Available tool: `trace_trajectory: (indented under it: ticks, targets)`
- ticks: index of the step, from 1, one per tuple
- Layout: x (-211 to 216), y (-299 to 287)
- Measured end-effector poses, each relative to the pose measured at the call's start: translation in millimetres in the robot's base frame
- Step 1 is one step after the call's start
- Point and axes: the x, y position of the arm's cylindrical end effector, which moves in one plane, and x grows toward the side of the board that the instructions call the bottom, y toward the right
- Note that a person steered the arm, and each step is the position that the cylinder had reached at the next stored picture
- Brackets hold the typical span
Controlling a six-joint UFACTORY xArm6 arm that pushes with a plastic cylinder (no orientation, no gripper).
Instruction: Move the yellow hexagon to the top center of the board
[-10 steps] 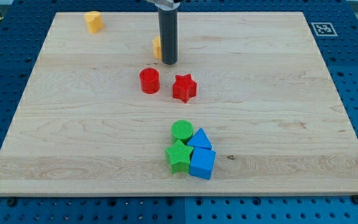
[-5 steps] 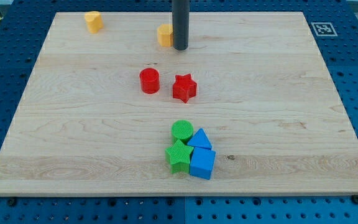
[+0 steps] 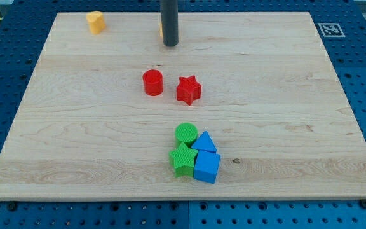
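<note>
My tip [image 3: 170,44] rests on the board near the view's top centre. Only a thin yellow sliver of the yellow hexagon [image 3: 161,29] shows at the rod's left edge; the rod hides the rest. The hexagon lies just above my tip, close to the board's top edge. I cannot tell whether the tip touches it.
Another yellow block [image 3: 94,21] sits at the top left. A red cylinder [image 3: 152,83] and a red star [image 3: 188,90] lie mid-board. A green cylinder [image 3: 186,134], green star [image 3: 183,159], blue triangle [image 3: 204,142] and blue cube [image 3: 207,167] cluster at the lower centre.
The yellow hexagon has slid toward the view's top, pushed by the rod. The rod moved up, then left, and now covers most of the hexagon. The other blocks have not moved.
</note>
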Motion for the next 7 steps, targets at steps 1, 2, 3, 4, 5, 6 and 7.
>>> trace_trajectory:
  ticks: [1,2,3,4,5,6,7]
  targets:
    - [-10.8,-10.4]
    - [-46.4,-10.4]
    - [-50.9,-2.0]
    - [-36.0,-7.2]
    - [-48.9,-45.0]
    - [-66.2,-50.6]
    - [-76.2,-47.9]
